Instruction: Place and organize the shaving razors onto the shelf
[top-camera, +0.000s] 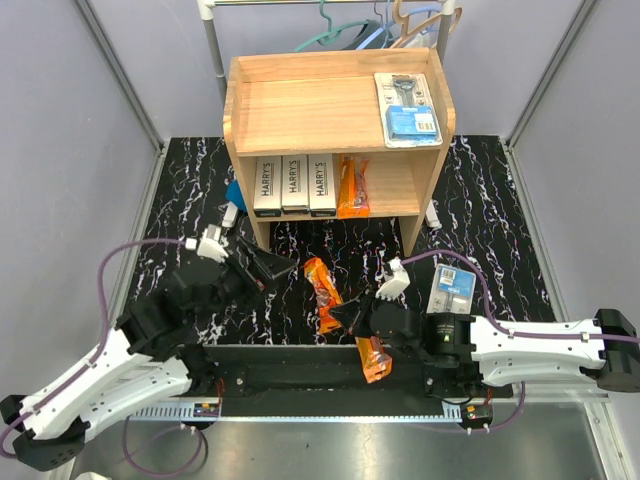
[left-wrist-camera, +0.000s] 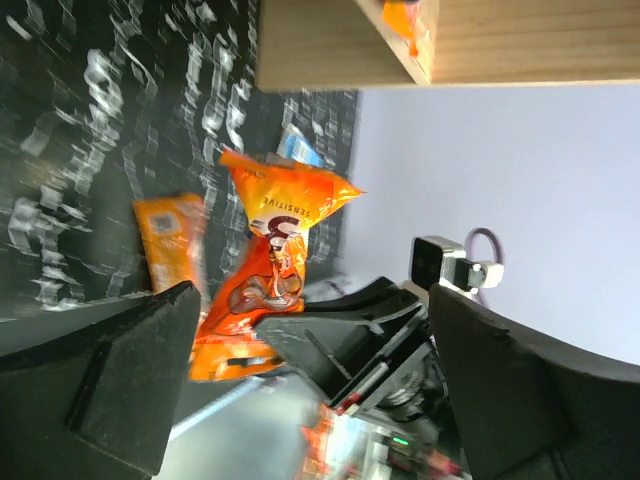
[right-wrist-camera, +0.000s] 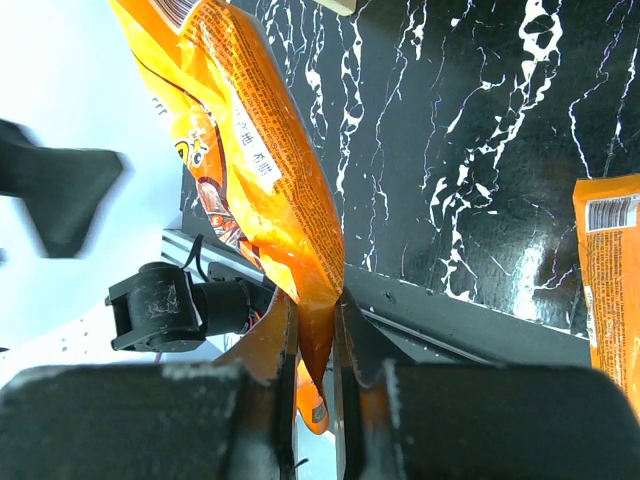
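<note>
The wooden shelf (top-camera: 300, 105) holds one blister pack (top-camera: 408, 108) on its top tier. Three HARRY'S boxes (top-camera: 294, 185) and an orange packet (top-camera: 352, 188) stand on its lower tier. My right gripper (top-camera: 345, 315) is shut on the end of a second orange packet (top-camera: 320, 285), lifted above the mat; the right wrist view shows the pinch (right-wrist-camera: 315, 330) on this packet (right-wrist-camera: 260, 150). A third orange packet (top-camera: 373, 358) lies at the front edge. A second blister pack (top-camera: 451, 288) lies on the mat at right. My left gripper (top-camera: 275, 268) is open and empty, facing the held packet (left-wrist-camera: 270, 270).
A black marbled mat (top-camera: 490, 200) covers the table. A metal clothes rail with hangers (top-camera: 370, 30) stands behind the shelf. Grey walls close in on both sides. A black and metal strip (top-camera: 300, 380) runs along the near edge between the arm bases.
</note>
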